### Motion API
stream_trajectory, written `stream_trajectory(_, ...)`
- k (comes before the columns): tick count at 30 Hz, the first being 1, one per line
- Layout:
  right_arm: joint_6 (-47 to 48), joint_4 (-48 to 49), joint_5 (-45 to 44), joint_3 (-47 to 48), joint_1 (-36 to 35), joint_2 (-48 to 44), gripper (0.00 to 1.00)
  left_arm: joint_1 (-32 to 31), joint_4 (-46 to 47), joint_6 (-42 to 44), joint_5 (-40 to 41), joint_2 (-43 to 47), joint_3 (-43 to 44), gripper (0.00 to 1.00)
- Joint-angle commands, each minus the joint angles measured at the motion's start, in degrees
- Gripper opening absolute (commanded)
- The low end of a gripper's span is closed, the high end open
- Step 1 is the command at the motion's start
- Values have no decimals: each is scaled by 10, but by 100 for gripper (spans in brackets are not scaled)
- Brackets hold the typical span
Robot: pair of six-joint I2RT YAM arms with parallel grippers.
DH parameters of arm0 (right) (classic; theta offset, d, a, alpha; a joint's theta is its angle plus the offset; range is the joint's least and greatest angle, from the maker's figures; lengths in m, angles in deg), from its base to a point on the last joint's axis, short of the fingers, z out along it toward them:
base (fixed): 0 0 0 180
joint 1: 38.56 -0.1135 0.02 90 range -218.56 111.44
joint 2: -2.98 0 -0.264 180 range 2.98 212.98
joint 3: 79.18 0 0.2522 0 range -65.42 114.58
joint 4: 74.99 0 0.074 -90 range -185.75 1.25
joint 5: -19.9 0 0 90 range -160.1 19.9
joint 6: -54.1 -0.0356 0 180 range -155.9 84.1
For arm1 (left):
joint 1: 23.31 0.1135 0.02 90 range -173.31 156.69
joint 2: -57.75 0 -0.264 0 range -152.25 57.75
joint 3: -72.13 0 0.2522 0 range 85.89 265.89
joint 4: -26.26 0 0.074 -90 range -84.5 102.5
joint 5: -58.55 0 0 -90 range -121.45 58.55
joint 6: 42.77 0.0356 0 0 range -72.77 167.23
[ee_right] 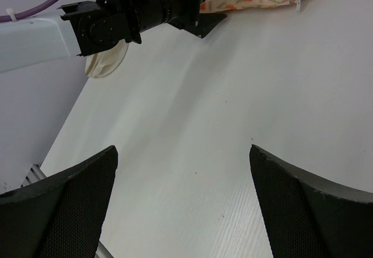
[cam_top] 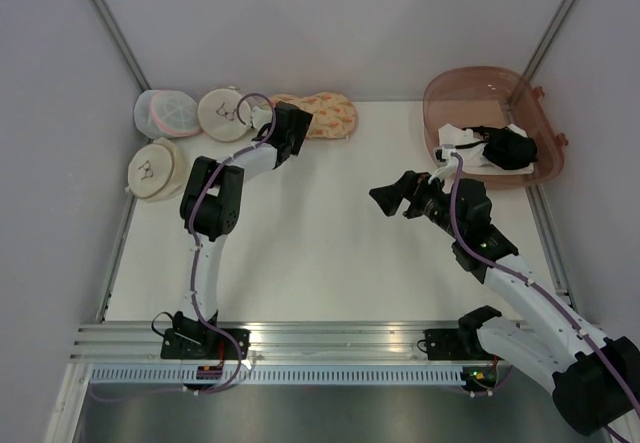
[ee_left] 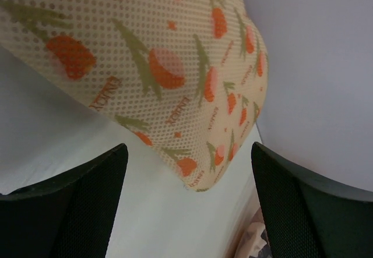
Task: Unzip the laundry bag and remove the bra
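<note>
At the time of inspection the laundry bag [cam_top: 330,115] lay flat at the far edge of the worktop [cam_top: 330,253], at about 12 o'clock in the overhead view, with its long axis running from 9 to 3 o'clock. No opening was visible in it from any view and it appeared to be zipped shut. A small pale tab [ee_right: 298,4] at its edge, seen from the right wrist, may have been the zip pull, but this could not be confirmed. The bra was not visible anywhere and is judged to be inside the bag. The left pincer [ee_left: 189,208] stood at the 9 o'clock end of the bag with its jaws wide apart and nothing between them. The bag's printed mesh lay just beyond the fingertips, near but apparently not touching. The right pincer [ee_right: 183,205] hung over bare worktop towards 3 o'clock, well apart from the bag, fully spread and empty. Three round pouches [cam_top: 228,113] sat in the 10 to 11 o'clock corner. A tinted tub [cam_top: 440,88] at 2 o'clock held a white cloth [cam_top: 455,135] and a black garment [cam_top: 510,148]. Assessment: the task was at its opening stage, with the approach to the bag under way. Finding and gripping the zip, drawing it open and extracting the bra were all outstanding.
</note>
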Motion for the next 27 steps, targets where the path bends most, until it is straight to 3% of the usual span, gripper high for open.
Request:
stream_trajectory(1, 0, -13, -24, -5, -1, -20, 98, -3, -117, -70, -10, -22, 39, 89)
stream_trajectory(6, 5, -9, -39, -11, -1, -18, 98, -17, -101, -90, -13, -1, -7, 89)
stream_trajectory(13, 5, -17, -40, -11, -1, -8, 98, -17, -99, -103, -10, -74, 76, 89)
stream_trajectory(16, 2, -9, -50, -28, -1, -14, 98, -12, -99, -93, -10, -106, 119, 84)
stream_trajectory(21, -2, -6, -61, -43, -1, -7, 92, 10, -81, -62, -33, -122, 140, 46)
stream_trajectory(23, -5, -5, -64, -44, -1, -6, 91, 12, -66, -40, -36, -108, 114, 28)
stream_trajectory(27, -12, 5, -69, -43, -1, -7, 87, 25, -9, -29, -50, -63, 33, 6)
